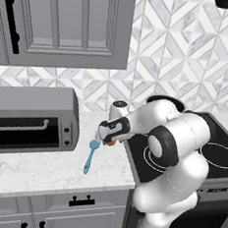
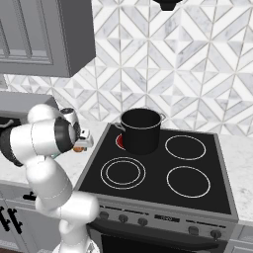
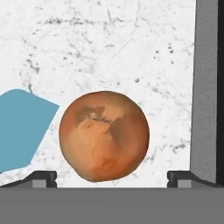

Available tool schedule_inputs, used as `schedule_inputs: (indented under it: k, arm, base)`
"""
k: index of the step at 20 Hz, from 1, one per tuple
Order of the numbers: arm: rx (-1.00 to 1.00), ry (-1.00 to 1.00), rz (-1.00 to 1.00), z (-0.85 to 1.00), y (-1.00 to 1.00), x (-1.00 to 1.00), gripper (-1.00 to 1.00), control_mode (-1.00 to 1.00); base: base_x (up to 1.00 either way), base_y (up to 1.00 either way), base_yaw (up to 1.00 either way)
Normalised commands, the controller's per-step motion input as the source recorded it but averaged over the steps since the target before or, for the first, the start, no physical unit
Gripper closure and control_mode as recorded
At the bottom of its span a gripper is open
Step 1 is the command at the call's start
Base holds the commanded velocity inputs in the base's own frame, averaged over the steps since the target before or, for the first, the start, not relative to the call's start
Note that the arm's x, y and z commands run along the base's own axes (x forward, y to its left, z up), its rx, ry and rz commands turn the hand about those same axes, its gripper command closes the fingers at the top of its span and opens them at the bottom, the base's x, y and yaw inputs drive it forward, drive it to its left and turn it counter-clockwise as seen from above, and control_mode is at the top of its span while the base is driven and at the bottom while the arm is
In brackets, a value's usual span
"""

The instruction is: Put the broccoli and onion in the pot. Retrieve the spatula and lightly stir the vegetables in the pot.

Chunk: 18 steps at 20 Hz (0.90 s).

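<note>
Onion, lower centre of the hand view, lies ungrasped on the marble counter between the spread jaws of the gripper, spatula just beside; pot on the stove, contents apparently unseen; transfer and stirring are judged outstanding.

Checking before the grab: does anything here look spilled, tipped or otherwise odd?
Nothing stands out. The onion sits intact on the marble counter between the open gripper's fingertips, the spatula lies flat beside it, and the pot stands upright on the stove.
</note>
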Motion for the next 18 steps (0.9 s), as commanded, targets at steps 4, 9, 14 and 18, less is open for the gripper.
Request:
schedule_inputs:
  k: [4, 9, 14, 18]
  arm:
    - [0.00, 0.00, 0.00, -0.19, 0.12, 0.36, -1.00, -1.00]
    - [0.00, 0.00, 0.00, -0.21, 0.13, 0.26, -1.00, -1.00]
    - [0.00, 0.00, 0.00, -0.21, -0.02, -0.04, 1.00, -1.00]
    - [0.00, -0.09, -0.02, 0.17, -0.44, -0.52, 1.00, -1.00]
  base:
    - [0.00, 0.00, 0.00]
    - [0.00, 0.00, 0.00]
    - [0.00, 0.00, 0.00]
    - [0.00, 0.00, 0.00]
